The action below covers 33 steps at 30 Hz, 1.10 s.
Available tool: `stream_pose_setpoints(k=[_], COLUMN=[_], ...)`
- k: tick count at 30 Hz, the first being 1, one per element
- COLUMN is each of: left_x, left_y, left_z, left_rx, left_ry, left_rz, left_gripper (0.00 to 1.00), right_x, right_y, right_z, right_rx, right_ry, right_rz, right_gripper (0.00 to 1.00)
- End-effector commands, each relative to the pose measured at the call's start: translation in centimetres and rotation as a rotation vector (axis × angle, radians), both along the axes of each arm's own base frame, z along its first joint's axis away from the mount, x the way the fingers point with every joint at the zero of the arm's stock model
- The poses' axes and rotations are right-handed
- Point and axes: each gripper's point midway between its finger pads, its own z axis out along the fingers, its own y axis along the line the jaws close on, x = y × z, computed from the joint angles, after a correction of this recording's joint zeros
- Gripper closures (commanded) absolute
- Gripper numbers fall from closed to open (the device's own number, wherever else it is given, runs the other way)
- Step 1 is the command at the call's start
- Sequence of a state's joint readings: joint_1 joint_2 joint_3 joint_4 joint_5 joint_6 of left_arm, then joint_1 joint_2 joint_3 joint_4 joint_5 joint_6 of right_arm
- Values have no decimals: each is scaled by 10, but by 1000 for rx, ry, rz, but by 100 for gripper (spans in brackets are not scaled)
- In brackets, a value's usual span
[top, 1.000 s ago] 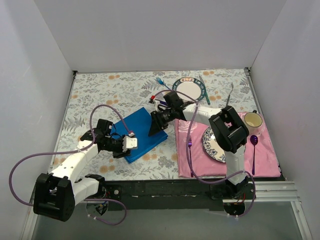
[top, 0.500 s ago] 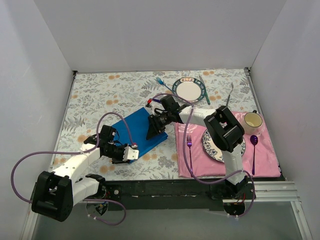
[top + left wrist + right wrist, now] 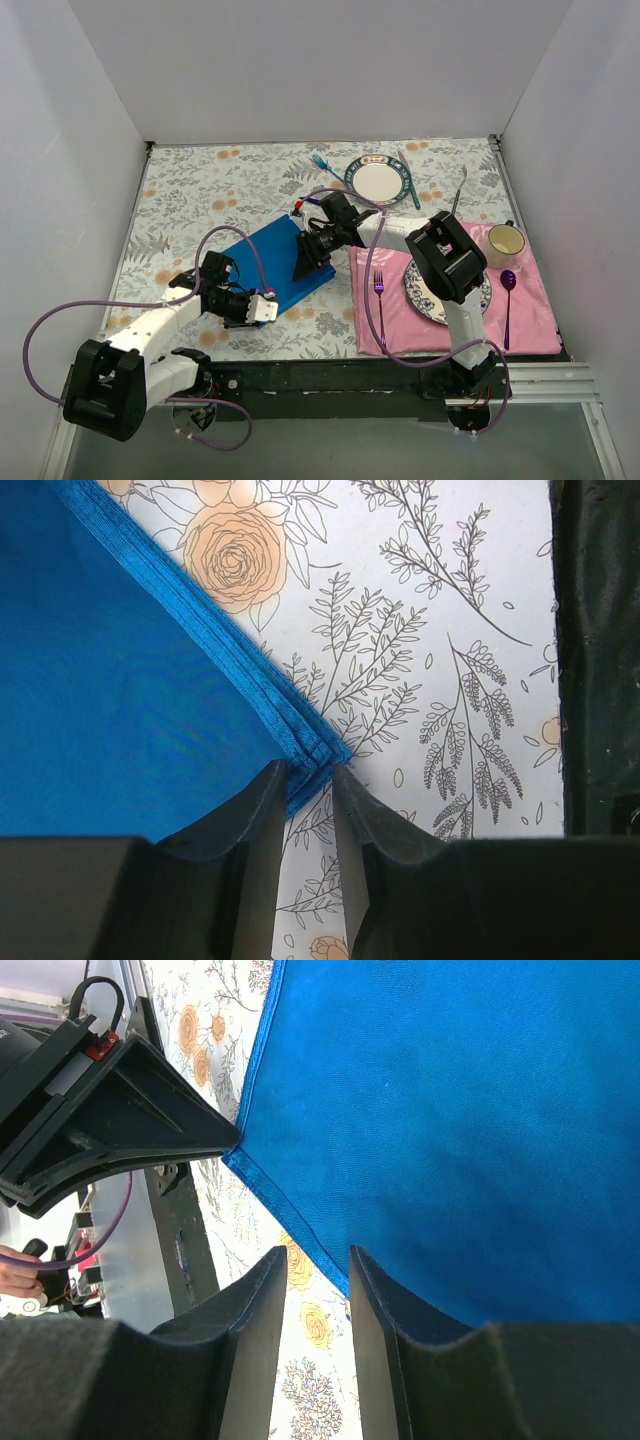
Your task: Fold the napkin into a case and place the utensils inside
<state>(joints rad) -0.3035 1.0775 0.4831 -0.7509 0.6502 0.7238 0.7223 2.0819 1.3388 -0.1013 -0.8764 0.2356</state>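
Blue napkin (image 3: 280, 245), folded roughly square, lies flat just left of the pink placemat (image 3: 395, 330), turned diagonal to it. Your left gripper (image 3: 308, 770) is at the near end of the napkin's placemat-side edge. The layered corner sits between its nearly closed jaws, but a firm pinch cannot be confirmed. Your right gripper (image 3: 318, 1255) straddles the same edge farther along, jaws slightly apart, grip unclear. With 2 grippers there, the next fold likely lifts this edge away from the placemat

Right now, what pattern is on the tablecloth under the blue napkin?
White tablecloth: grey leaf sprigs, orange roses; left wrist view.
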Motion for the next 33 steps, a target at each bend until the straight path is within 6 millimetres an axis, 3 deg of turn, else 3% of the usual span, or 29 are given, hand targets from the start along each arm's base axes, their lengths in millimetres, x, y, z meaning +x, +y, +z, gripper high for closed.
stream_pose_setpoints(k=[1,8,23,33], left_x=[8,15,13,15], left_y=[-10,-14,-13,-15], left_z=[15,23,13,9], left_rx=[-44,-55,-36,-39], left_ry=[-39,-42,-4,13], left_rz=[-28,-26,12,35], left_gripper=[76,79,81,96], right_x=[5,3,5,5], right_y=[5,5,7,8], right_z=[6,7,8,8], right_rx=[31,30,39,42], right_ry=[-37,-29,-29,-23], right_rz=[10,16,17,20], right_gripper=[61,61,60,60])
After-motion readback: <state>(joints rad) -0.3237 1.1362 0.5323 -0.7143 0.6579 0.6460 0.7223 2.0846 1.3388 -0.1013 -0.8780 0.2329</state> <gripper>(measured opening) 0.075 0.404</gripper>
